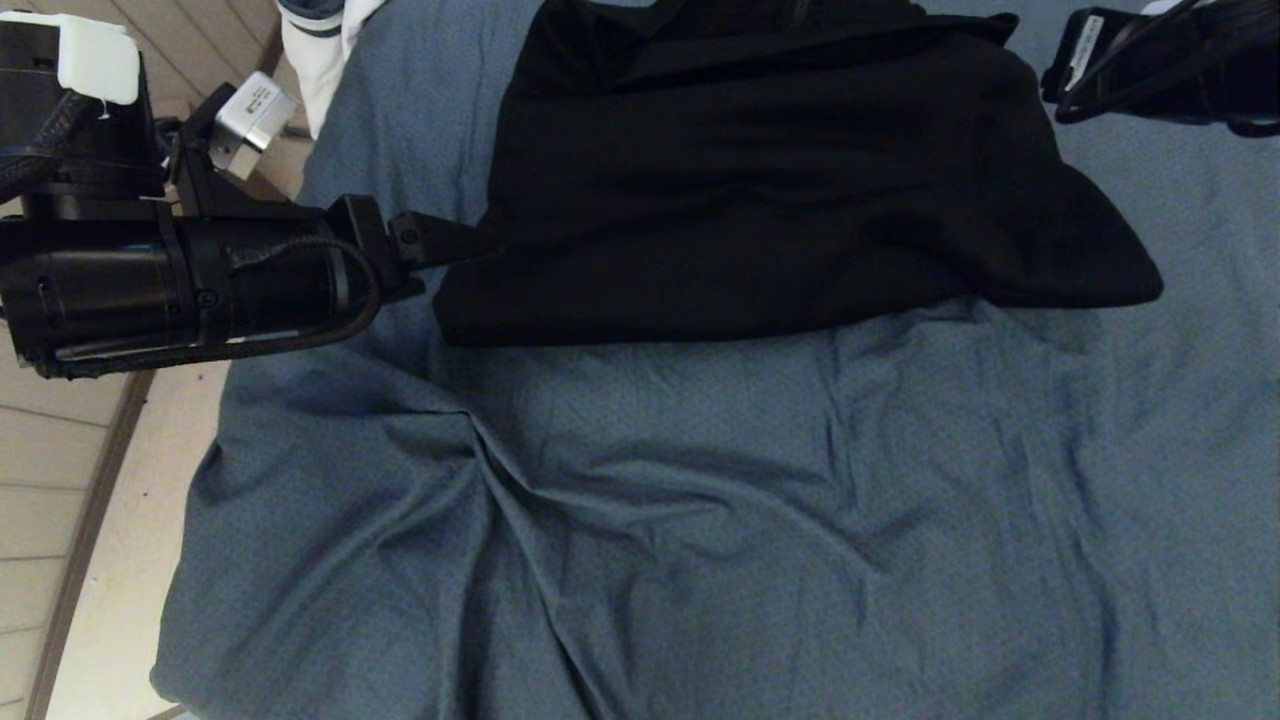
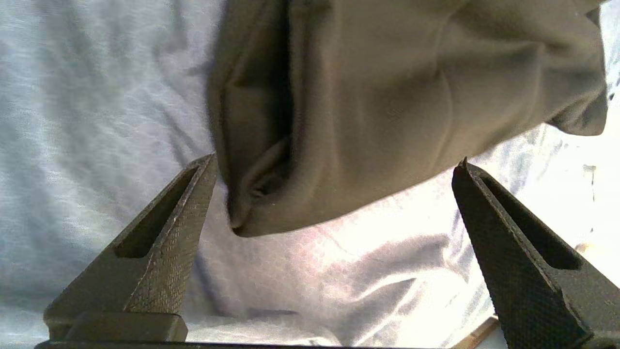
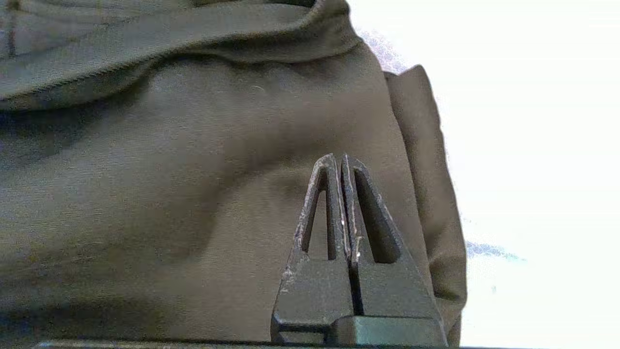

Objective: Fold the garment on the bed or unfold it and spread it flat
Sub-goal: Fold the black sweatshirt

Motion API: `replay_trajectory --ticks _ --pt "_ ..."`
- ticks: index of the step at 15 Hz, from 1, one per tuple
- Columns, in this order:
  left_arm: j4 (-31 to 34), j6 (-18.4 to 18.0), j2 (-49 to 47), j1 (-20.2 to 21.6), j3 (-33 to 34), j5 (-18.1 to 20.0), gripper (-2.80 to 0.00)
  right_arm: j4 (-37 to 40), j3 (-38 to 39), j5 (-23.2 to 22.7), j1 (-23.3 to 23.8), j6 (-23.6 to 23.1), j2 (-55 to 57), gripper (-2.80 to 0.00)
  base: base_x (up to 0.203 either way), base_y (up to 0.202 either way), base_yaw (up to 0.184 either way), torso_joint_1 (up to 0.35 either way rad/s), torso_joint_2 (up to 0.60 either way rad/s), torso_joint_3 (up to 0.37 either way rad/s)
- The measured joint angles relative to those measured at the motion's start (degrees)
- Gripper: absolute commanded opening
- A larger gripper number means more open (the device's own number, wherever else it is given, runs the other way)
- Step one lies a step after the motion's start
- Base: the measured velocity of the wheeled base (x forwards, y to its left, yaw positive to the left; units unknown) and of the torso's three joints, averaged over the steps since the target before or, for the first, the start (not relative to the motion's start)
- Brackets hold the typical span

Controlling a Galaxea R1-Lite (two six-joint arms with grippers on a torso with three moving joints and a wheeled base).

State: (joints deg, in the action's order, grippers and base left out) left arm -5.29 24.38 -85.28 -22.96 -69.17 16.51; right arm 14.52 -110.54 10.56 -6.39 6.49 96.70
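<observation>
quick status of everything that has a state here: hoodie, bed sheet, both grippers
garment: folded into a compact bundle, lying on the bed, not held
bed: sheet wrinkled, creases running toward the near edge
left gripper: open wide, fingers either side of the garment's near-left corner
right gripper: shut, empty, over the garment's right part

black garment (image 1: 790, 180) on wrinkled blue-grey bed (image 1: 700, 520)

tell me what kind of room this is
Most likely a bedroom: a wide bed with a blue-grey sheet fills the view, a black hoodie lies on it, and pale floorboards run alongside.
</observation>
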Motion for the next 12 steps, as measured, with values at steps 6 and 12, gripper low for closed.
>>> replay_trajectory --ticks 6,12 --pt "0.0 0.3 0.4 0.0 -1.7 0.0 0.00 4.2 -1.2 0.1 2.8 -0.6 -3.4 -2.80 0.000 0.000 0.000 0.000 0.00 0.000" --pt "6.4 -4.8 -0.2 3.3 -5.5 -2.0 0.00 17.1 1.7 -5.2 12.7 -0.3 -5.1 -2.80 0.000 0.000 0.000 0.000 0.00 0.000"
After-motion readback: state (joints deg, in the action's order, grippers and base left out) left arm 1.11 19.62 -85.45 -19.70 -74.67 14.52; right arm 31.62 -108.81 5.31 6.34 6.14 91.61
